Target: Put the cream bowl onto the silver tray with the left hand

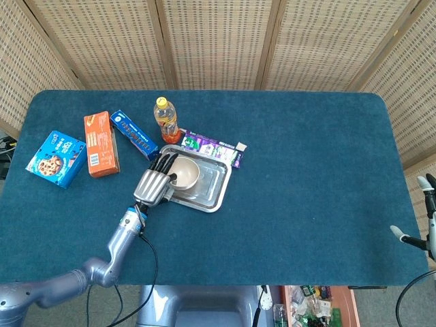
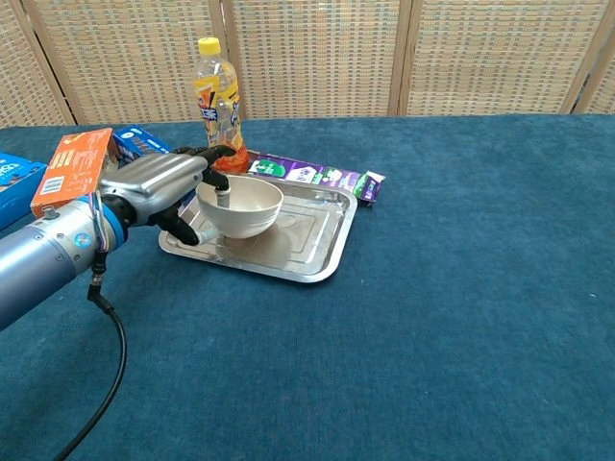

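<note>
The cream bowl (image 2: 239, 206) was held by its rim in the left hand (image 2: 161, 181), left of frame centre over the silver tray (image 2: 322, 252), where an early release could tip it off the tray edge.

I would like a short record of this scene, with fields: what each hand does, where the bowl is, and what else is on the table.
left hand: the left hand grips the rim of the cream bowl
right hand: the right hand is at the right table edge, fingers apart, holding nothing
bowl position: over the silver tray; whether it rests on it, I cannot tell
behind tray: drink bottle, purple packet
left side: orange box, blue tube box, cookie box
surface: blue table cloth
</note>
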`<state>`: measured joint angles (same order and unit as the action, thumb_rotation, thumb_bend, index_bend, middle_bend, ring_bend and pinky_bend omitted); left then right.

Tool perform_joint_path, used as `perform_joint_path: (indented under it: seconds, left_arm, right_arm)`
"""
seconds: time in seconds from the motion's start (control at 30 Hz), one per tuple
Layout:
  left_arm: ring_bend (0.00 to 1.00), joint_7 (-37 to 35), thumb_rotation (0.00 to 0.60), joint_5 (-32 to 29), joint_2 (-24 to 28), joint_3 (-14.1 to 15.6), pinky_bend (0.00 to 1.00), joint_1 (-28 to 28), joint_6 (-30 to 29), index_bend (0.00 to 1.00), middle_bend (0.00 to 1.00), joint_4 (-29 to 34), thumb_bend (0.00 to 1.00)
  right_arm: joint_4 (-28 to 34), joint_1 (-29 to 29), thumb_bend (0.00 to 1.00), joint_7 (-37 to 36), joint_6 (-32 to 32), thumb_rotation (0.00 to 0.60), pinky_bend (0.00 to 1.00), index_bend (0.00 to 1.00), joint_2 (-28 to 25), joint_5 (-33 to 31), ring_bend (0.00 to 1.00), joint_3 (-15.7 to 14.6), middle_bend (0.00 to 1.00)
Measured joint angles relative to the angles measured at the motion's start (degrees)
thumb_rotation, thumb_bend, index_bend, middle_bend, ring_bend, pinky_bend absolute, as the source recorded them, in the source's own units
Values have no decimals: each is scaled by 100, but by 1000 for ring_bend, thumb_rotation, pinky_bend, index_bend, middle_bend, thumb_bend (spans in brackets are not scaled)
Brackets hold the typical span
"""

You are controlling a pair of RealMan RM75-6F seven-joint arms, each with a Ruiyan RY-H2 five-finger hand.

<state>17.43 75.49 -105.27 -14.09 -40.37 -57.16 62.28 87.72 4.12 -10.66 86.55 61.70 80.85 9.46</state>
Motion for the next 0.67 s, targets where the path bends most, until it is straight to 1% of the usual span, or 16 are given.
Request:
perform_joint_path:
  seconds: [0.17, 0.27, 0.37, 0.5, 0.6, 0.67]
  left_arm:
    - [0, 48, 600, -113, 384, -4, 0, 150, -123, 0, 0, 652, 0]
    - [0, 19, 600, -111, 806, 0, 0, 332, -365, 0, 0, 1204, 0]
    - [0, -6, 600, -107, 1410, 35, 0, 605, -652, 0, 0, 1822, 0]
    - [0, -15, 600, -147, 2396, 166, 0, 1121, -1068, 0, 0, 2643, 0]
    - [0, -74, 600, -164, 3030, 323, 0, 1594, -1467, 0, 0, 3113, 0]
    - [0, -101, 600, -164, 3292, 445, 0, 1888, -1762, 0, 0, 3257, 0]
  right_arm:
    - [41, -29, 0, -45, 58, 600, 0, 0, -28, 74, 0, -28, 0]
    - [66, -44, 0, -65, 102, 600, 0, 0, -41, 127, 0, -42, 0]
    - [96, -61, 0, -65, 147, 600, 0, 0, -52, 181, 0, -62, 0]
    - [125, -69, 0, -33, 172, 600, 0, 0, -56, 224, 0, -84, 0]
    - [137, -76, 0, -3, 198, 600, 0, 0, -50, 248, 0, -93, 0]
    - [149, -83, 0, 15, 219, 600, 0, 0, -48, 264, 0, -99, 0]
